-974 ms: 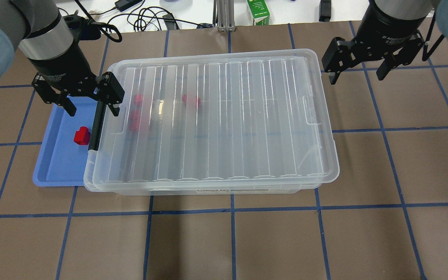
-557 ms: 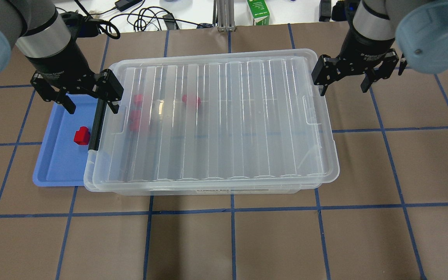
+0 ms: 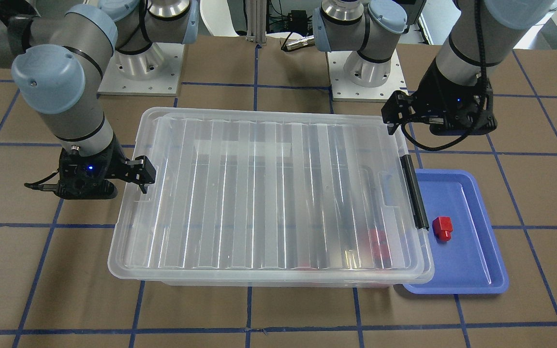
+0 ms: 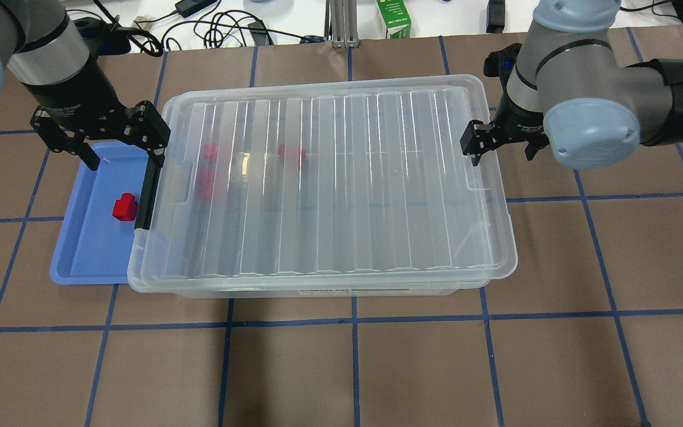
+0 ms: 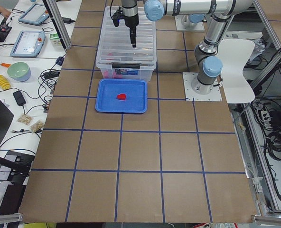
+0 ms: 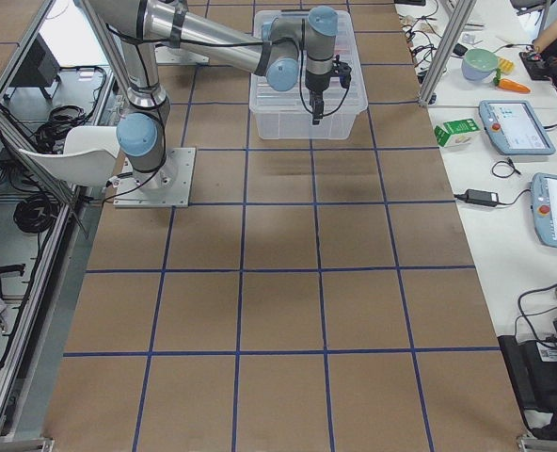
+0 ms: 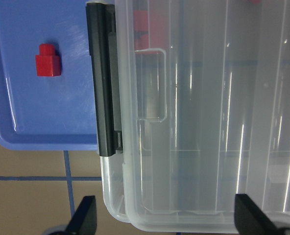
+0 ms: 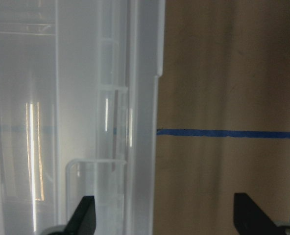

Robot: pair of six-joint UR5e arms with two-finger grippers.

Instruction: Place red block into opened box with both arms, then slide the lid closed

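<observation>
The lid (image 4: pixel 341 178) still covers the box (image 4: pixel 347 292), and red blocks (image 4: pixel 291 153) show dimly beneath it, so the task seems only just begun. One red block (image 4: pixel 123 207) lies on the blue tray (image 4: pixel 86 249). The left gripper (image 4: pixel 124 160) and right gripper (image 4: pixel 501 155) are spread and empty at the lid's short ends.

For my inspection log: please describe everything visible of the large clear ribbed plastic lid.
The large clear ribbed plastic lid is flat and rectangular, with crosswise ribs, a raised rim and a handle notch at each short end. It lies on the shallow clear plastic box, covering nearly all; a narrow rim strip shows by the black latch bar. Small red plastic blocks show through it. The open left tool and open right tool flank its short ends; contact is unclear.
</observation>
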